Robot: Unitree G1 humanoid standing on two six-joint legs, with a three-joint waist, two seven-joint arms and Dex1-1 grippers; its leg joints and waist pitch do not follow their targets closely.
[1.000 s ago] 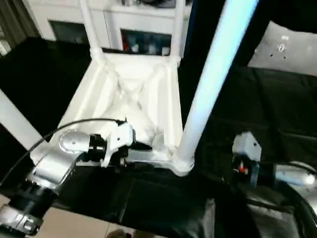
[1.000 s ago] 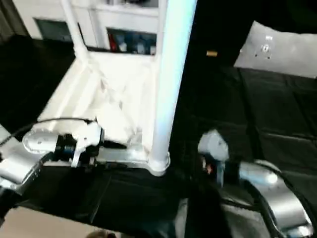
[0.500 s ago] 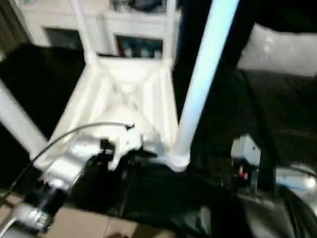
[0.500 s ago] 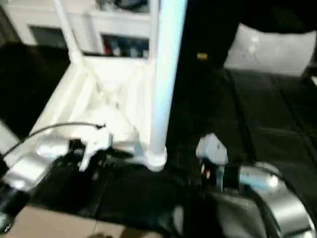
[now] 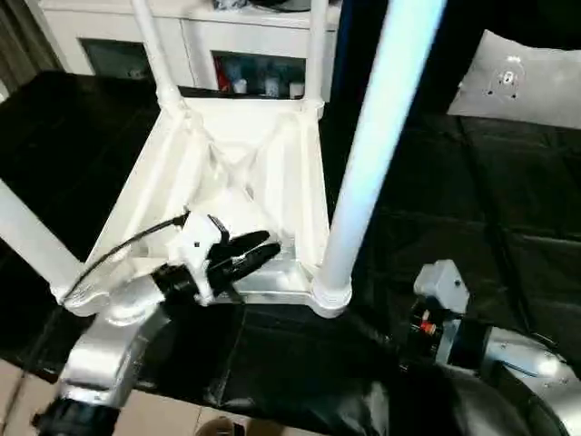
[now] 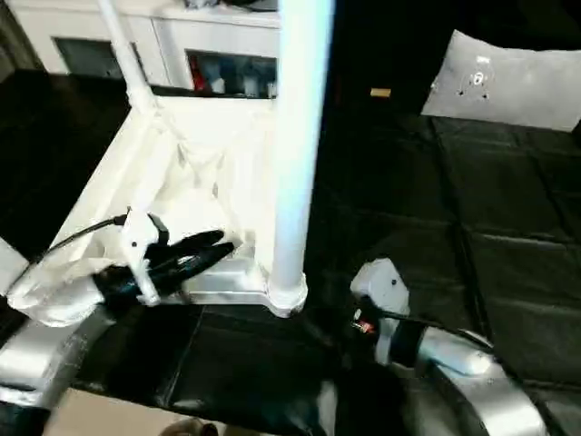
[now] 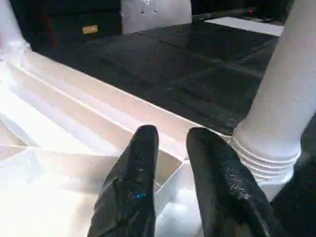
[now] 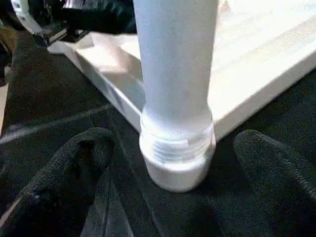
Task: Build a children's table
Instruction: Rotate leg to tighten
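Leg (image 8: 175, 74) thread exposed at socket, left gripper (image 7: 170, 140) over ribs

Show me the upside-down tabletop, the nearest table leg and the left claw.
tabletop (image 5: 304, 173), left eye view, its right side wall
nearest leg (image 5: 363, 173), left eye view, mid-shaft
left claw (image 7: 170, 143), left wrist view, between its fingertips

A white round leg (image 8: 175, 74) stands upright in the middle of the frame, with its ringed base in the corner socket (image 8: 177, 163) of the white tabletop (image 8: 256, 64), which runs to the upper right and lies on a black cloth (image 8: 54, 98). The two black fingers (image 8: 64, 173) of the right gripper (image 8: 168, 190) stand wide apart at lower left and lower right, with the socket between them and not touched. At the upper left, a dark part of the left gripper (image 8: 94, 15) is over the tabletop edge.
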